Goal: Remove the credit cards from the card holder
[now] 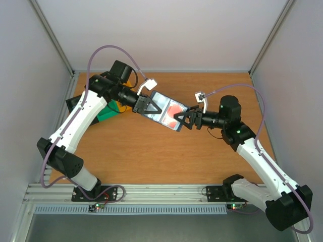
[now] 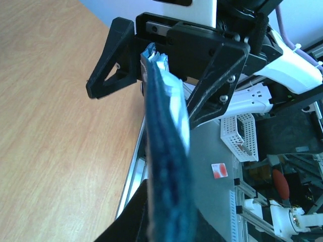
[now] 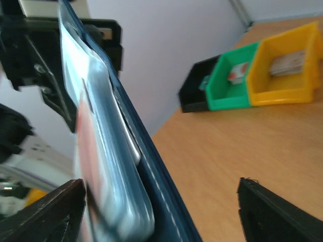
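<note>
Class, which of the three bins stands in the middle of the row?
The green bin, flanked by the black bin and the yellow bin.

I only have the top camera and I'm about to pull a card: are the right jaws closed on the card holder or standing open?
Observer: Open. The right wrist view shows the right jaws wide apart, the card holder toward one side of the gap.
Operator: The left arm hides the bins; anything in them?
Observer: The green bin holds a pale card with red marks.
Operator: And the yellow one?
Observer: The yellow bin holds something pale grey, too blurred to name.
</note>
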